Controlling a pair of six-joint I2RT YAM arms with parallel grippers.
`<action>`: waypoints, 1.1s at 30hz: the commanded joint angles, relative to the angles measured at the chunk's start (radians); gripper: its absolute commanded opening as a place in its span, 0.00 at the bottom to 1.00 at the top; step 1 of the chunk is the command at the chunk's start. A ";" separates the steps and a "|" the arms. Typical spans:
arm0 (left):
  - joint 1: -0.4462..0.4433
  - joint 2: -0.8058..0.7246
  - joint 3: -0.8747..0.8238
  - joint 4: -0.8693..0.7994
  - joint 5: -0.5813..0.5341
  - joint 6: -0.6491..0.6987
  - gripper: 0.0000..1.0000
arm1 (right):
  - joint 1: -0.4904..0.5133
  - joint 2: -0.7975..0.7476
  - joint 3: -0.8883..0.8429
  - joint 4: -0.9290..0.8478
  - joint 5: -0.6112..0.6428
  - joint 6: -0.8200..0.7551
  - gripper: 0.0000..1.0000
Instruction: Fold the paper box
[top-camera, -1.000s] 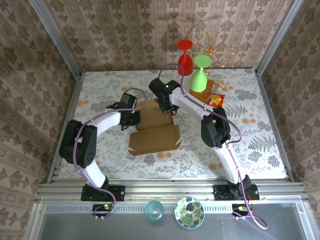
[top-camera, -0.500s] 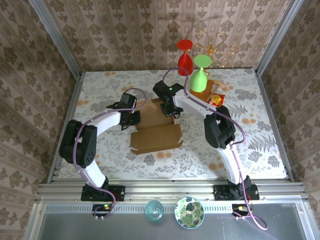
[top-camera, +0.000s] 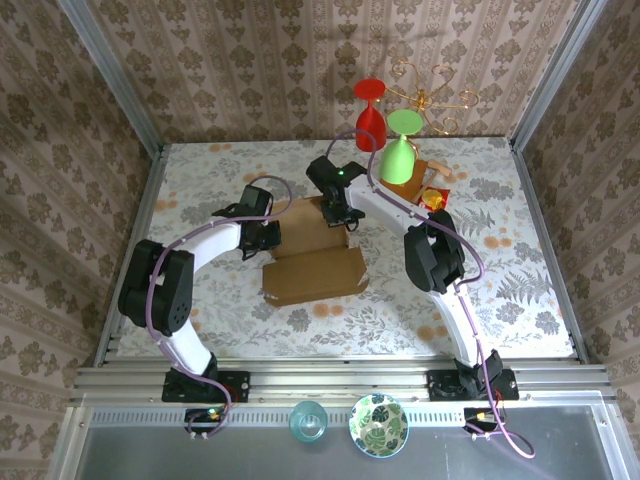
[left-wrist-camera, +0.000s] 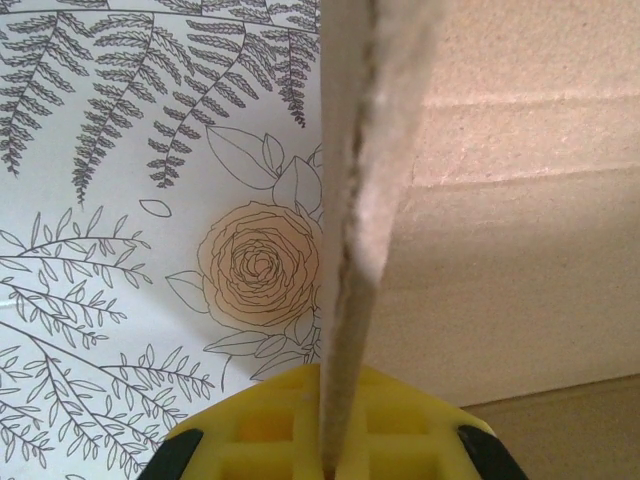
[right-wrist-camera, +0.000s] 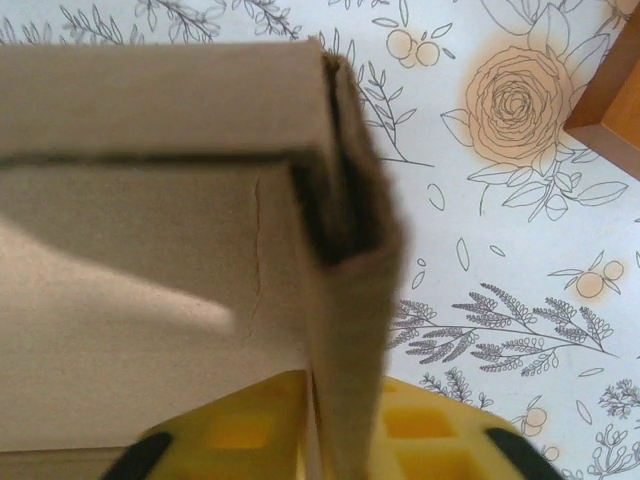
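So my left gripper (left-wrist-camera: 333, 445) is clamped on a thin upright side flap of the paper box (top-camera: 312, 275), and my right gripper (right-wrist-camera: 340, 435) pinches a doubled-over wall. Box sits mid-table (top-camera: 500, 290), front flap lying flat.

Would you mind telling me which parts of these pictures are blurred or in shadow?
Left wrist: the box edge nearest the lens is soft, while the tablecloth print is sharp. Right wrist: the box corner is blurred close up, and a soft shadow crosses its inner panel. Top external: evenly lit and sharp throughout.
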 joint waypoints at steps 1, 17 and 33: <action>0.007 0.012 0.035 -0.015 0.010 -0.007 0.00 | 0.001 0.008 0.012 -0.040 0.037 0.019 0.22; 0.005 0.011 0.052 -0.046 -0.035 -0.009 0.00 | 0.021 0.047 0.060 -0.142 0.194 0.037 0.00; -0.011 -0.014 0.096 -0.081 -0.050 -0.009 0.33 | 0.043 0.031 0.066 -0.171 0.177 0.109 0.00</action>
